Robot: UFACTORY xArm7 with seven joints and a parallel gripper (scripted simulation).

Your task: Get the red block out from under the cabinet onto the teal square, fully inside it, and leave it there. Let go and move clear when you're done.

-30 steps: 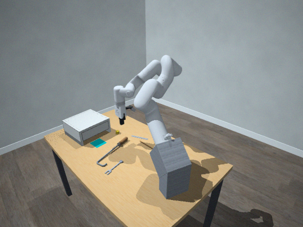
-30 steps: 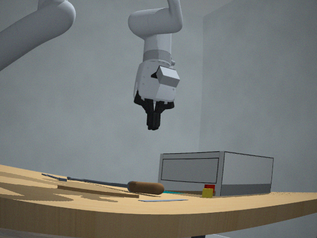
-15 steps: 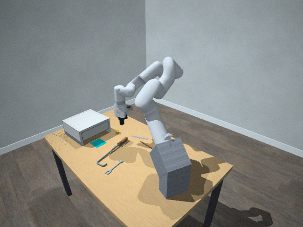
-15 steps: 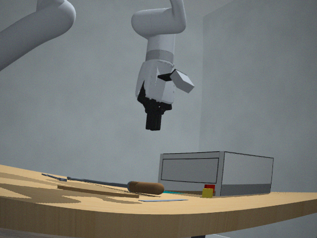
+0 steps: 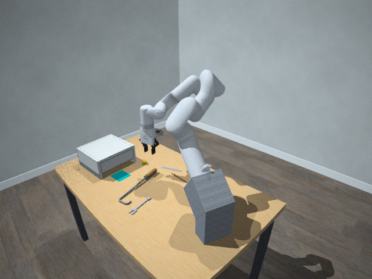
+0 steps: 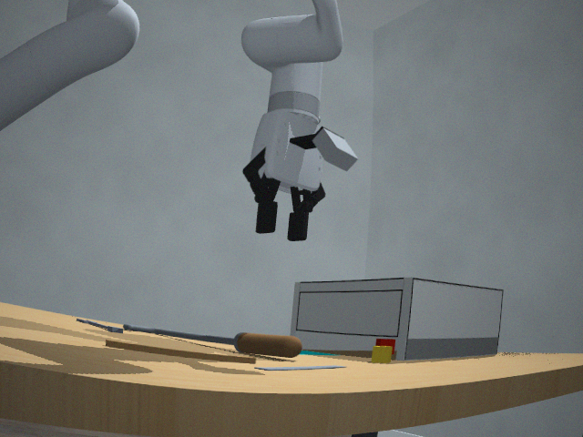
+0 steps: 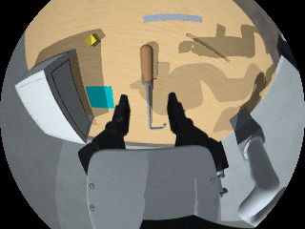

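Nearest in the top view, the grey pedestal (image 5: 211,207) carrying the arm's base stands on the bench (image 5: 156,240). Beyond it lie a small two-pronged fork tool (image 5: 139,205) and a hooked rod with a wooden handle (image 5: 138,182), the hook end toward the near edge. A thin wooden stick (image 5: 179,177) and a pale blue strip (image 5: 171,168) lie farther back, to the right of the handle. The teal square (image 5: 120,175) lies flat just in front of the cabinet (image 5: 104,154), and a yellow block (image 5: 144,162) sits near the cabinet's right front corner. In the exterior view, the red block (image 6: 384,342) shows in the low gap beneath the cabinet, directly behind the yellow block, apart from the teal square. The gripper (image 5: 150,148) hangs well above the bench, over the hooked rod, pointing downward; its fingers (image 6: 266,217) stand partly apart with nothing between them.
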